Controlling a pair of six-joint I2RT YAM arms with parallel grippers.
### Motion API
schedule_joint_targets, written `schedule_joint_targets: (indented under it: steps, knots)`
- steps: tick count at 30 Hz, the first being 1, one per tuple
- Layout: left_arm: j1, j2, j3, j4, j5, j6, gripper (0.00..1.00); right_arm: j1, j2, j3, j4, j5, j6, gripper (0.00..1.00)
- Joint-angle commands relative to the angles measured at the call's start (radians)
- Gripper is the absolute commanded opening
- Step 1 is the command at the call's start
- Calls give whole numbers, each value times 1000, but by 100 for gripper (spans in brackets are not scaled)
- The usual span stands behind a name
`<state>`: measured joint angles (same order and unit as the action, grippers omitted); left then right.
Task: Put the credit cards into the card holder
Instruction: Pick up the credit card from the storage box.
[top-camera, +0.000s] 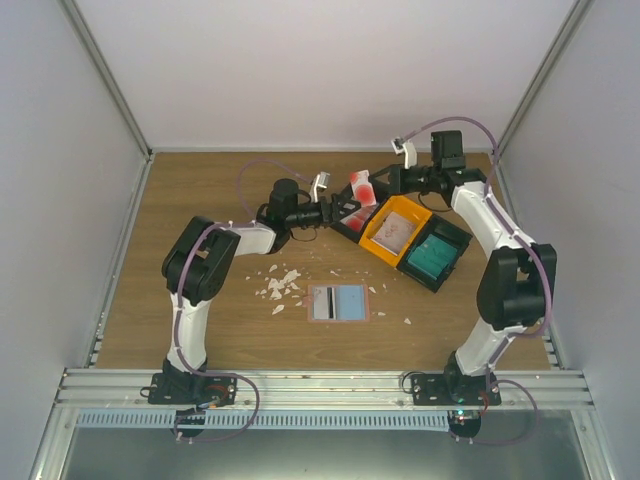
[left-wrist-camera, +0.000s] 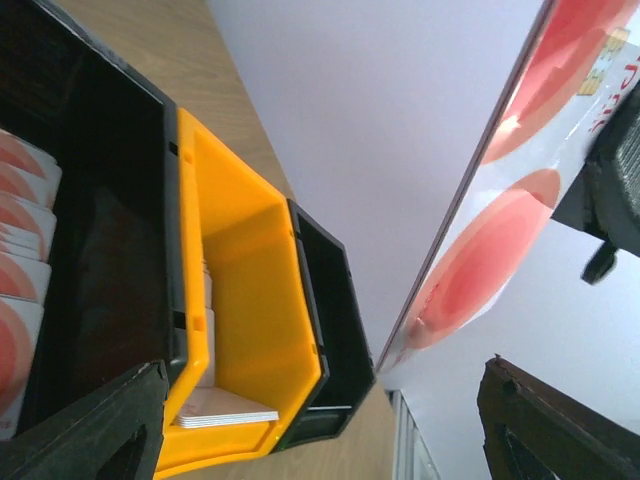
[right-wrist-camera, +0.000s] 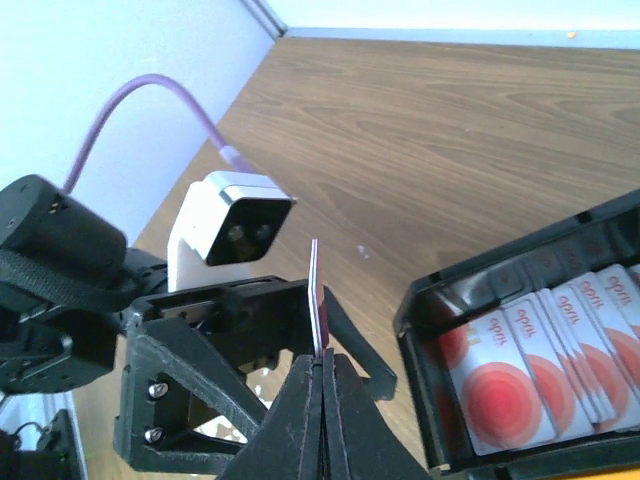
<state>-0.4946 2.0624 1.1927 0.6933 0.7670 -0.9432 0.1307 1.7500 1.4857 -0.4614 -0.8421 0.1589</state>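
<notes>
A red-and-white credit card (top-camera: 362, 187) is pinched by its edge in my shut right gripper (top-camera: 386, 183), held up above the bins. The right wrist view shows that card (right-wrist-camera: 316, 295) edge-on, rising from the closed fingertips of the right gripper (right-wrist-camera: 322, 365). My left gripper (top-camera: 348, 214) stands open just beside it, its fingers (right-wrist-camera: 240, 330) on either side of the card without touching. In the left wrist view the card (left-wrist-camera: 500, 230) fills the upper right. The card holder (top-camera: 337, 302) lies open on the table, pale blue inside showing.
Three bins stand in a diagonal row: a black one with red-and-white cards (right-wrist-camera: 520, 370), an orange one (top-camera: 396, 230) with whitish cards (left-wrist-camera: 225, 410), and a black one with teal cards (top-camera: 436, 256). White scraps (top-camera: 280, 285) lie left of the holder.
</notes>
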Motion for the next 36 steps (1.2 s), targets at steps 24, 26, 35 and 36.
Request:
schedule_joint_targets:
  steps: [24, 26, 35, 36]
  knots:
    - [-6, -51, -106, 370, 195, -206, 0, -6, -187, -350, 288, -258, 166, 30]
    - [-7, -83, -134, 381, 217, -275, 0, -6, -221, -392, 320, -267, 192, 37]
    - [-7, -236, -241, 249, 278, -478, 0, 14, -414, -607, 451, -266, 364, 46]
    - [-7, -247, -267, 273, 284, -516, 0, 20, -433, -630, 457, -259, 388, 46]
